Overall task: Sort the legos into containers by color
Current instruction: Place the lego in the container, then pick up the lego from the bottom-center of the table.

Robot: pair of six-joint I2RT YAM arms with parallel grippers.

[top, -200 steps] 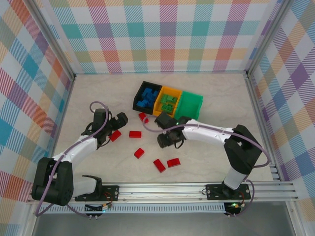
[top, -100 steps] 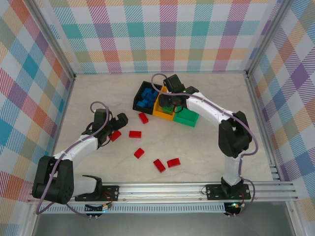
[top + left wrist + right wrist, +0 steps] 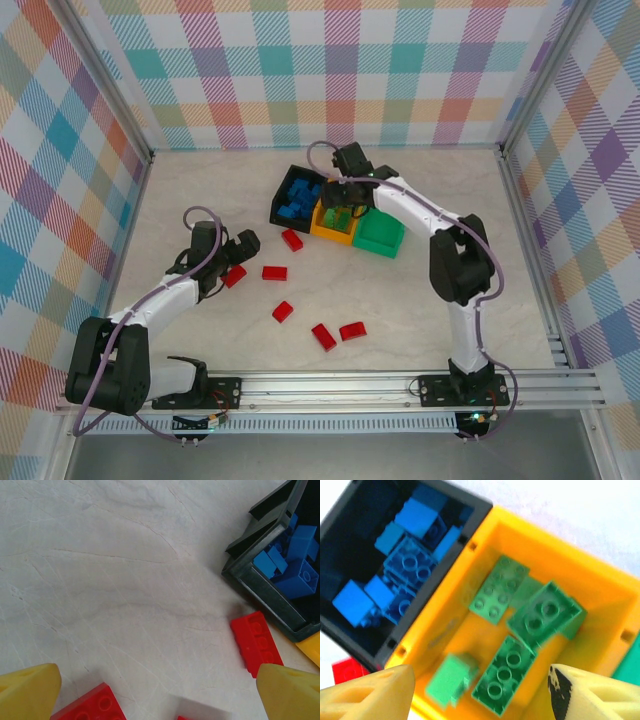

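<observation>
The three joined containers stand at the back centre: black bin [image 3: 277, 205], orange bin [image 3: 330, 232], green bin [image 3: 384, 238]. My right gripper [image 3: 345, 197] hangs open over the orange bin [image 3: 560, 555], which holds several green legos [image 3: 507, 677]. A small green brick [image 3: 451, 679] looks blurred between the right gripper's [image 3: 482, 700] fingers. Blue legos [image 3: 405, 565] fill the black bin [image 3: 420, 607]. Several red legos lie on the table, among them a red brick [image 3: 292, 240] next to the bins. My left gripper [image 3: 243, 248] is open and low over bare table [image 3: 159, 700], between a red brick [image 3: 256, 642] and another red brick [image 3: 90, 705].
More red bricks lie mid-table at the left [image 3: 234, 276], centre [image 3: 274, 273] and nearer the front [image 3: 323, 336]. Plaid walls enclose the table on three sides. The black bin's corner [image 3: 265, 587] sits close ahead and right of the left gripper.
My right gripper swung from mid-table up to the orange bin and now stands open over it. The left arm has stayed put, and the red bricks lie where they were.
</observation>
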